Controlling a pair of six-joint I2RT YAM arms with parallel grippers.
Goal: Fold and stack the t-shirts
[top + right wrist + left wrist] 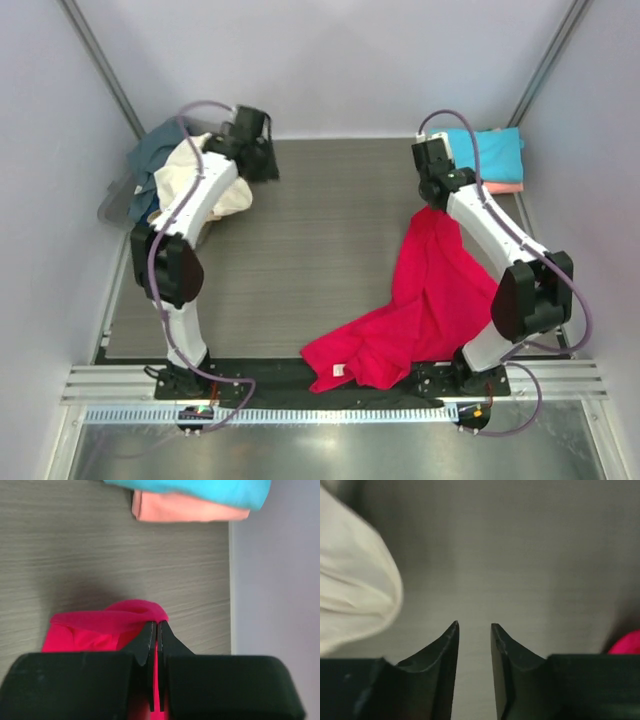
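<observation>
Crimson t-shirt (pixel 95 632) is what your right gripper (pixel 156 625) has pinched, fingers pressed together on a bunched edge. From there the cloth trails down onto the table (pixel 300 260). Just beyond the crimson t-shirt, the turquoise t-shirt (pixel 490 150) lies folded on the salmon pink t-shirt (pixel 505 187). Well left of it, your left gripper (pixel 474 626) holds nothing, fingers slightly apart, beside the cream t-shirt (pixel 355 580), which is heaped with the slate blue t-shirt (pixel 150 150).

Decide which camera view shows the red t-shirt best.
The top external view: nearly all of the red t-shirt shows, draped from the right jaws down to the table's near edge. The right wrist view shows only a bunched fold pinched in the shut jaws; the left wrist view catches just a sliver at its right edge.
</observation>
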